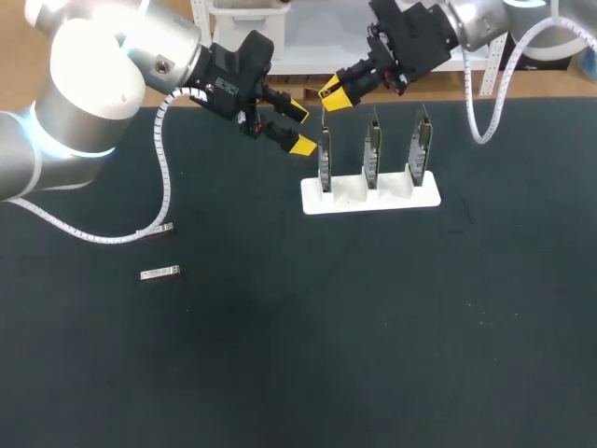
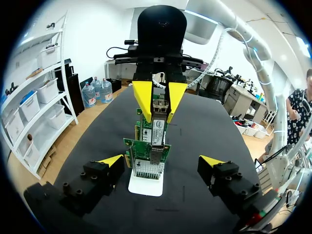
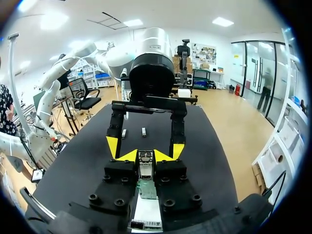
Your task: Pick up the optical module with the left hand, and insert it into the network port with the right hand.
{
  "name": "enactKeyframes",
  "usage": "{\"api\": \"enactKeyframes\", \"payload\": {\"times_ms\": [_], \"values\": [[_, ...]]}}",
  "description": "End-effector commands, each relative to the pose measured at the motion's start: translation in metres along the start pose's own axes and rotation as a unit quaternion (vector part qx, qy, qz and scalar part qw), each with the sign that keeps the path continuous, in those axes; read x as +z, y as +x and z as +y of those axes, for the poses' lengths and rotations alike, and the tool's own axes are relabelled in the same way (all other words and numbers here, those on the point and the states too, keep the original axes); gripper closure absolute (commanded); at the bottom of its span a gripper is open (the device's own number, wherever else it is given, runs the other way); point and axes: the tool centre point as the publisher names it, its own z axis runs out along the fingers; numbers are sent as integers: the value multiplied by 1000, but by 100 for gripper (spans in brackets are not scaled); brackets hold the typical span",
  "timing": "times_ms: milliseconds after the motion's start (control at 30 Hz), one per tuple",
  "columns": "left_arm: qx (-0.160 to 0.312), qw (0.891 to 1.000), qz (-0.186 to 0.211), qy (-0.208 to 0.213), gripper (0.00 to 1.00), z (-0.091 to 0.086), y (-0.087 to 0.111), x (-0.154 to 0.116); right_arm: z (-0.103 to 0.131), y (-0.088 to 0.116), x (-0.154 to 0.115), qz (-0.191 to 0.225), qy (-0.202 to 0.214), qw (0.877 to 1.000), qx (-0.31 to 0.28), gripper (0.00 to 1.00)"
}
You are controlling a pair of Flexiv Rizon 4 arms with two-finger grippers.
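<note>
Clamping the optical module [image 2: 158, 129] between both fingers, your right gripper [image 1: 334, 95] stood at the frame's upper centre, over the leftmost card [image 1: 325, 161] in the white stand [image 1: 370, 198]; your left gripper [image 1: 299, 129] hung released just beside.

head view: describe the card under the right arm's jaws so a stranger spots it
A white rack on the black table holds three upright cards. It is the end card nearest the left arm, the only one with the jaws of the right arm at its top.
</note>
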Motion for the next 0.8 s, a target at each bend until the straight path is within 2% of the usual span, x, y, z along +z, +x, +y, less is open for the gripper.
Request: {"api": "enactKeyframes", "payload": {"times_ms": [33,800], "values": [[-1,1000,2,-1,0,-1,0,-1,2,2,2,1,4,1000,-1,100],[-1,1000,2,-1,0,-1,0,-1,0,1,-1,-2,13,1000,0,100]]}}
